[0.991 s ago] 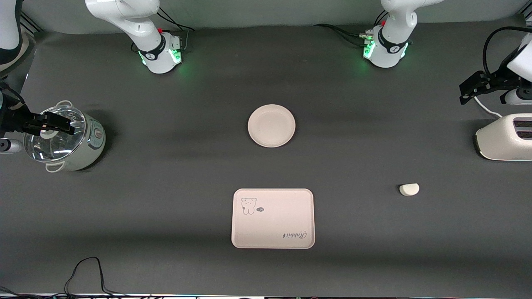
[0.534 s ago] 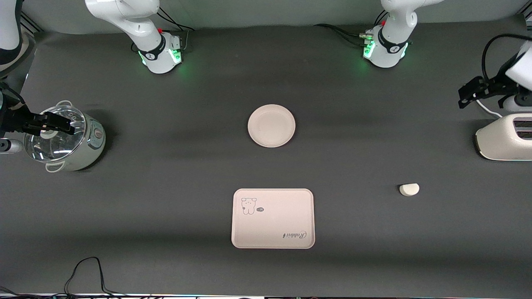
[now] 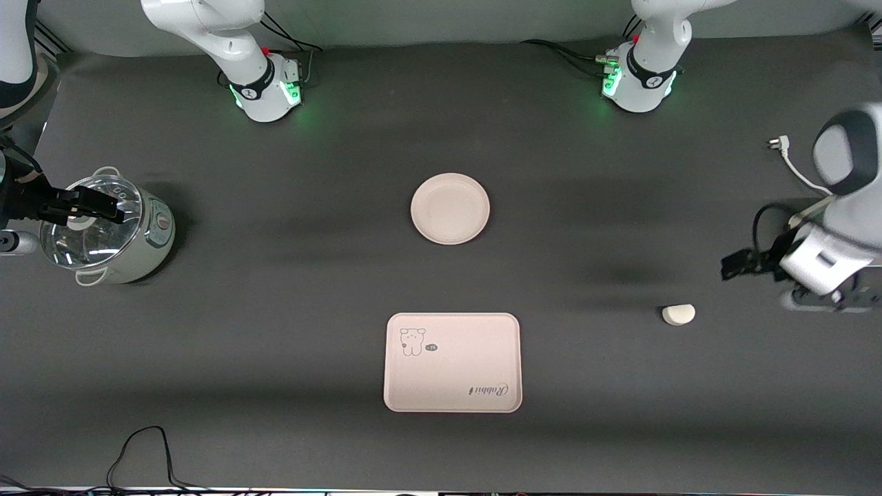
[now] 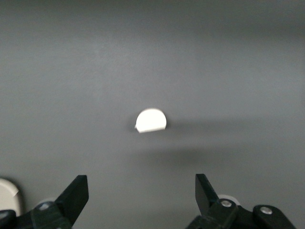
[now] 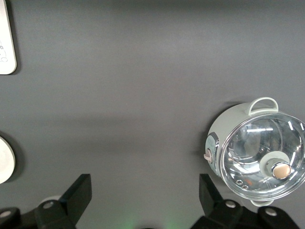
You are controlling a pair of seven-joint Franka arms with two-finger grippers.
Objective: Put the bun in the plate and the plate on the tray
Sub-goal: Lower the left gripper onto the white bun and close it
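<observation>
Overall, the dark table (image 3: 275, 344) carries everything, and the biggest item on it is the tray (image 3: 453, 363), a cream-pink rectangle with rounded corners, a small cartoon animal and the script word "Rabbit", lying bare in the middle of the table toward the front camera. Toward the right arm's end stands a pale cooking pot (image 3: 110, 231) with a clear glass lid, handles and a small knob on its front. The plate (image 3: 450, 208), round and cream-pink with a raised rim, sits empty in the middle of the table, farther from the front camera than the tray and well apart from it. The bun (image 3: 679, 314), a small off-white half-moon, lies on the bare mat toward the left arm's end, well apart from both tray and plate; in the left wrist view the bun (image 4: 151, 120) shows its flat edge and touches nothing but the mat. A white power cord (image 3: 792, 162) with its plug lies farther from the camera at that same end.

The left gripper (image 3: 736, 265) hangs over the mat near the bun, its fingers (image 4: 76, 193) spread wide with nothing between them. The right gripper (image 3: 93, 207) waits high over the bare mat beside the pot, its fingers (image 5: 81, 191) likewise wide apart and empty.
</observation>
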